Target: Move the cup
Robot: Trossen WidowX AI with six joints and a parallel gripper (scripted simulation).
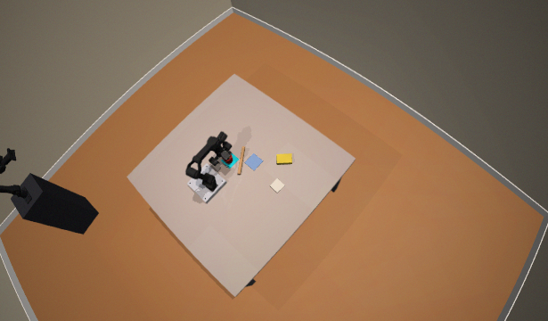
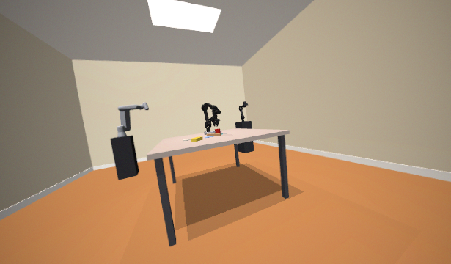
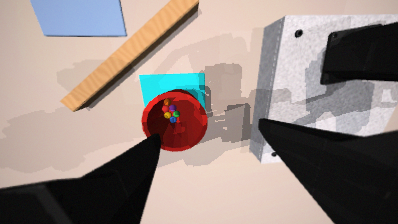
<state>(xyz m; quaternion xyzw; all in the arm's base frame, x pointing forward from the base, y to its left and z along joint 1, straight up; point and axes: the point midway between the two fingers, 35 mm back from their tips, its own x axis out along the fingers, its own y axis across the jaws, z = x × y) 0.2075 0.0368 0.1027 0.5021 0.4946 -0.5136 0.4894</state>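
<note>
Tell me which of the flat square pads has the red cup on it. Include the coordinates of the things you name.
The cyan pad (image 1: 232, 163) (image 3: 172, 85), nearest the arm's base; the blue and cream ones bear nothing.

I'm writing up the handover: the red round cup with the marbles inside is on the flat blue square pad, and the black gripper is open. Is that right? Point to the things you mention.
The pad is wrong: the wrist view shows the red round cup (image 1: 228, 159) (image 2: 217, 130) (image 3: 175, 135) on the flat cyan pad (image 1: 231, 165) (image 3: 170, 84). The rest stands.
</note>
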